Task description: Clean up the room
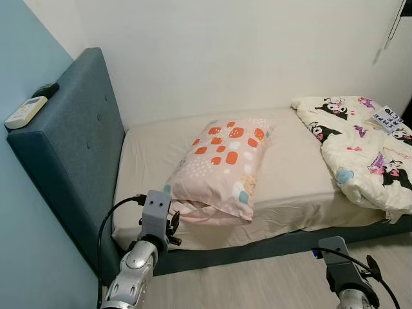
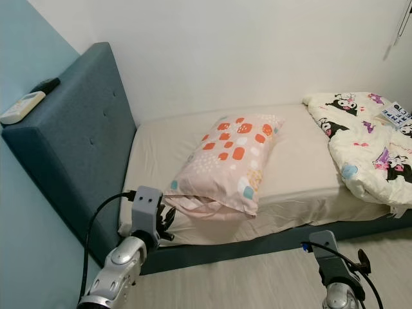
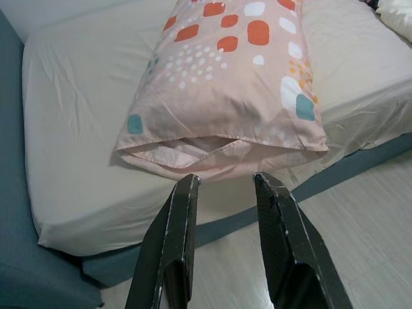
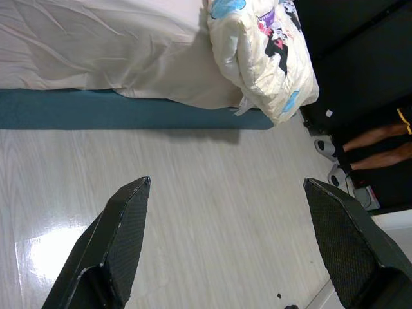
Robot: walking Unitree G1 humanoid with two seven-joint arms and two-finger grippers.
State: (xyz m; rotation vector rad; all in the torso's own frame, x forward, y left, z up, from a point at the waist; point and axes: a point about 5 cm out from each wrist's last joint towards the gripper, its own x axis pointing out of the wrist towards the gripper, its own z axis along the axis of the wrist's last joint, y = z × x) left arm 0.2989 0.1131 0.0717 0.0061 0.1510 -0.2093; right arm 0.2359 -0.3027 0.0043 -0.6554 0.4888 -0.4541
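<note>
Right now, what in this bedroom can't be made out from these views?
- Comforter: cut off by the right edge in both eye views.
- Dark object beside the white remote on the headboard: too small to identify.
- Pillow: far end cut off in the left wrist view.

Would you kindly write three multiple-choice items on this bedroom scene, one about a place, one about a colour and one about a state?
1. Where does the white remote lie?
A. on the headboard's top
B. on the floor
C. on the pillow

2. What colour is the headboard?
A. red
B. dark blue-grey
C. white

3. How do the right gripper's fingers stand?
A. shut on the duvet
B. shut on nothing
C. wide open over the floor

Answers:
1 A, it rests on the top edge beside a dark object.
2 B, its padded face is blue-grey.
3 C, bare floor shows between them, and the cartoon-print duvet lies on the bed.
</note>
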